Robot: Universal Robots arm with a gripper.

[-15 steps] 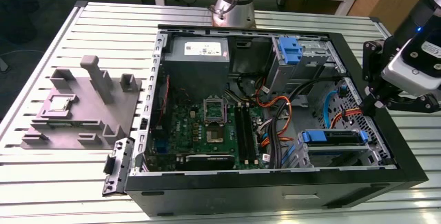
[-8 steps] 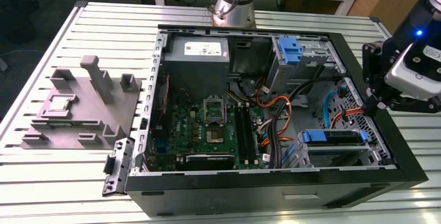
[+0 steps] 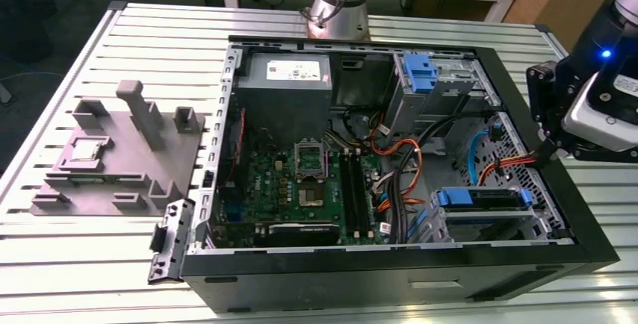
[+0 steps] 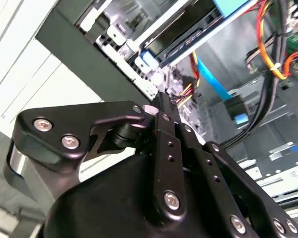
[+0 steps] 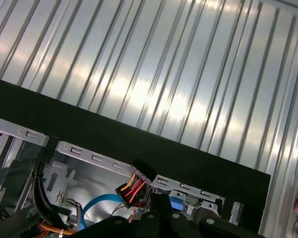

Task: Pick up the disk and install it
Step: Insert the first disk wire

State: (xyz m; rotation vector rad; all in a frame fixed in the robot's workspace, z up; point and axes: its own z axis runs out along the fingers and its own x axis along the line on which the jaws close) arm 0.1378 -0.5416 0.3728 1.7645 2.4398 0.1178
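Note:
The disk, a dark slab in a blue carrier frame, sits in the lower drive cage of the open computer case, at the exterior view's right. In the second wrist view the disk lies in the metal bay, its blue tab facing out. My gripper hangs over the case's right wall, above and to the right of the disk, apart from it. In both wrist views the black fingers meet at the tip, so the gripper is shut on the end of the red, orange and yellow cable.
A bare blue bracket stands in the upper bay. Orange, red and blue cables run between the bays and the motherboard. A grey fixture holding a small silver chip sits on the slatted table, left of the case.

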